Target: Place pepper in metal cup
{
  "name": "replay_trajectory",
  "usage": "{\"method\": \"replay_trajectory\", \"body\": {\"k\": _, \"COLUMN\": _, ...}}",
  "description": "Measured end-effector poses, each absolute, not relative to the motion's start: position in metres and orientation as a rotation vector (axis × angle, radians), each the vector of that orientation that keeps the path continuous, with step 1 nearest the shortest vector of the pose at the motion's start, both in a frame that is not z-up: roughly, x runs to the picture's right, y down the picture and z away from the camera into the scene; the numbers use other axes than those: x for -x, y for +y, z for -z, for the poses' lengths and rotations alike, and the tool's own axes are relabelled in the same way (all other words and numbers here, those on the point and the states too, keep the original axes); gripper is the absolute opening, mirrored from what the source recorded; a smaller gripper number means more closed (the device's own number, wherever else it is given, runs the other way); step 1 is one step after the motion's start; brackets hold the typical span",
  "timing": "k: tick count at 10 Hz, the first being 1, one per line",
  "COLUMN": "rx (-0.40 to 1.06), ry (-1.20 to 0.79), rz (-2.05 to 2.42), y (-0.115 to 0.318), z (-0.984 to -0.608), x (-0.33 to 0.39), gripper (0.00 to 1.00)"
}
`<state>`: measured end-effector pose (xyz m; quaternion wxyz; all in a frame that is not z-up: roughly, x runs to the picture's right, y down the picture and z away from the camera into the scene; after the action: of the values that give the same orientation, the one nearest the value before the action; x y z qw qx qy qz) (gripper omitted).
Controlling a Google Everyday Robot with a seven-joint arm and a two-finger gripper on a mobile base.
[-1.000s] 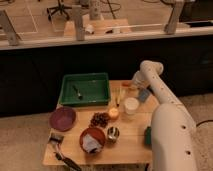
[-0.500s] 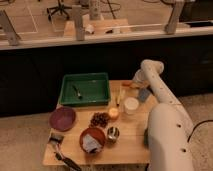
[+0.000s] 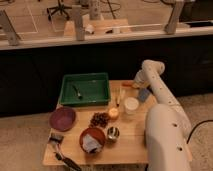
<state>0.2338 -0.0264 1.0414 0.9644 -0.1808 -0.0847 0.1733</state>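
Observation:
The slim red-orange pepper (image 3: pixel 127 84) lies at the back right of the wooden table (image 3: pixel 132 145). My gripper (image 3: pixel 135 82) is right beside it, at the end of the white arm (image 3: pixel 150 70) that reaches down over the table's back right corner. I cannot tell if it touches the pepper. The small shiny metal cup (image 3: pixel 113 133) stands upright near the table's front middle, far from the gripper, next to a red-brown bowl (image 3: pixel 93 139).
A green tray (image 3: pixel 85 89) holding a small utensil sits at the back left. A purple bowl (image 3: pixel 62 118), dark grapes (image 3: pixel 99 119), a small orange fruit (image 3: pixel 113 113) and a white cup (image 3: pixel 131 105) fill the middle. Black utensils (image 3: pixel 60 147) lie front left. A blue object (image 3: pixel 144 95) lies under the arm.

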Motion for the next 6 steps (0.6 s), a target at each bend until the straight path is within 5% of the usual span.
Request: {"method": "replay_trajectory", "body": {"k": 6, "rx": 0.386, "ry": -0.159, "rz": -0.356, "y": -0.0191, "z": -1.0484, "x": -0.2369, "gripper": 0.44}}
